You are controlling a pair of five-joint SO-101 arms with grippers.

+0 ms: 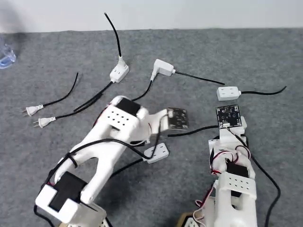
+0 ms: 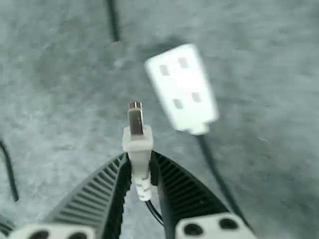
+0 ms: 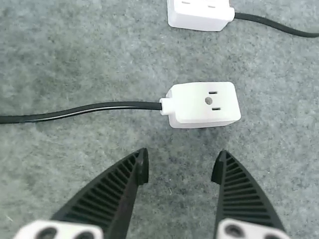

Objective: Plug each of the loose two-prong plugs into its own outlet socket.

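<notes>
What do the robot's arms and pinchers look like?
The left arm and right arm are chunky white plastic with rows of little round holes, black motor blocks and thin black and red wires. The left gripper and right gripper each have two black ribbed fingers tapering to points.

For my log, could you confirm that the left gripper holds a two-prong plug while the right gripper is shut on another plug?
Not quite: the right wrist view shows the right gripper open and empty near an outlet socket. The left gripper does hold a two-prong plug.
</notes>
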